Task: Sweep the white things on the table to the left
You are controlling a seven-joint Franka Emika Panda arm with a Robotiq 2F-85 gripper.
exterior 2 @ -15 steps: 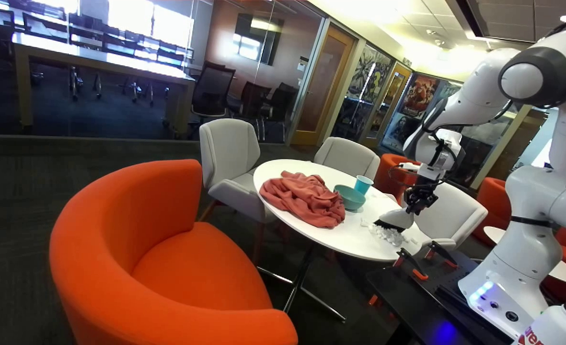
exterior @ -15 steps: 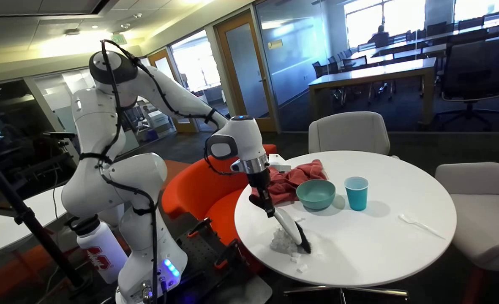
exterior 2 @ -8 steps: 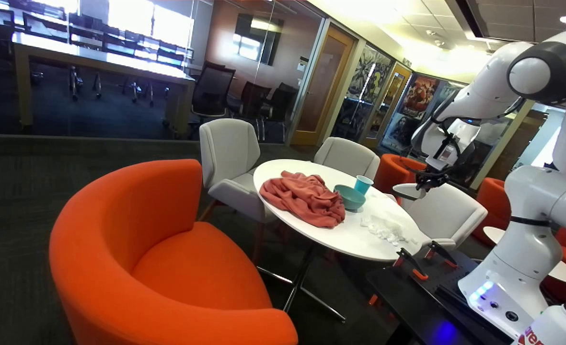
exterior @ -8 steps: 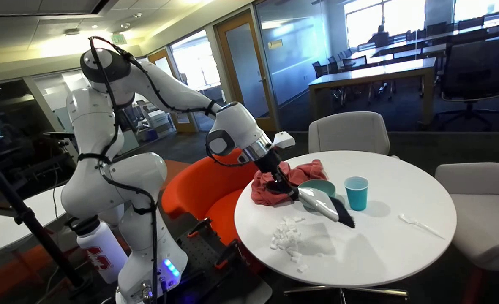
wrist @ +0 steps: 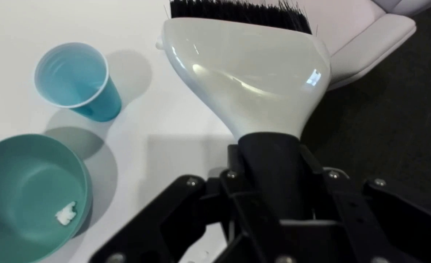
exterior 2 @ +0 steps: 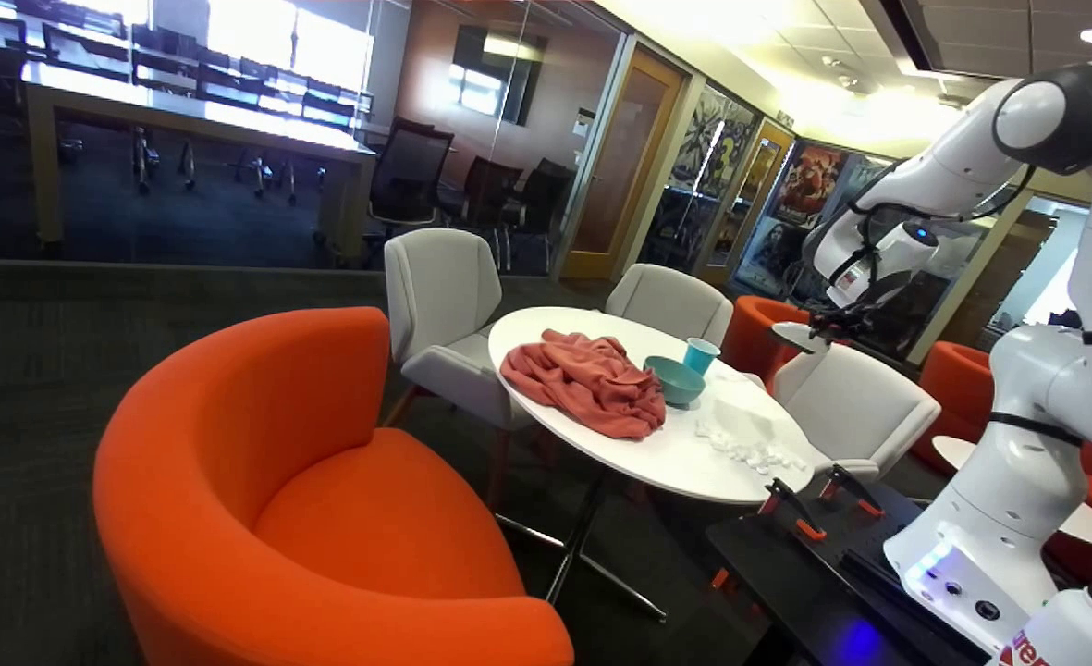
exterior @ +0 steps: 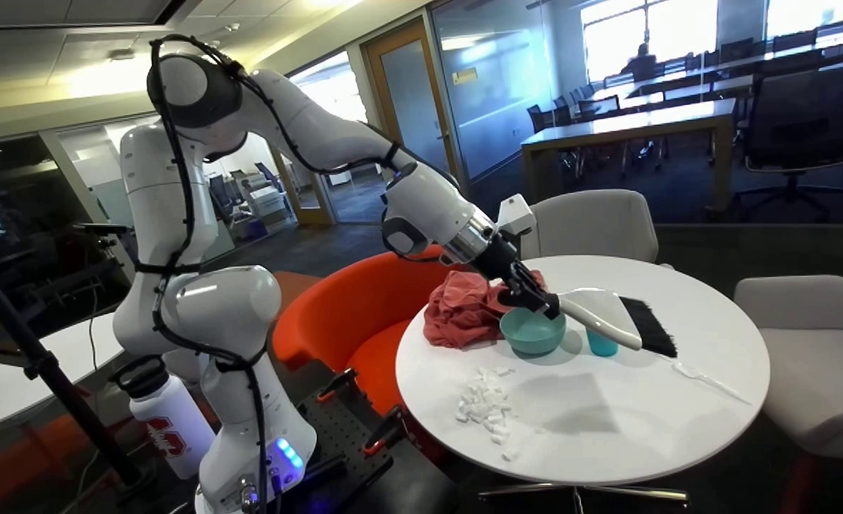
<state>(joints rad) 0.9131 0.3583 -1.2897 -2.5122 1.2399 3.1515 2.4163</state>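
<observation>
The white things (exterior: 484,403) lie in a loose pile near the edge of the round white table (exterior: 649,446) on the robot's side. They also show in an exterior view (exterior 2: 749,450). My gripper (exterior: 551,305) is shut on the black handle of a white brush (exterior: 596,307) with black bristles. The brush is raised above the table, apart from the pile, with its bristles pointing away from the arm. In the wrist view the fingers (wrist: 272,160) clasp the handle on both sides and the white brush head (wrist: 251,73) extends ahead.
A green bowl (exterior: 533,333) and a blue cup (exterior: 602,345) stand near the brush; the brush partly covers the cup. One white piece (wrist: 66,213) lies inside the bowl. A red cloth (exterior 2: 587,379) is bunched beside the bowl. A white plastic utensil (exterior: 714,384) lies farther out. Chairs surround the table.
The brush was down at the white pile one second ago. It has lifted and moved away from the robot, tilting its bristles outward. The pile is now uncovered; the gripper keeps its hold.
</observation>
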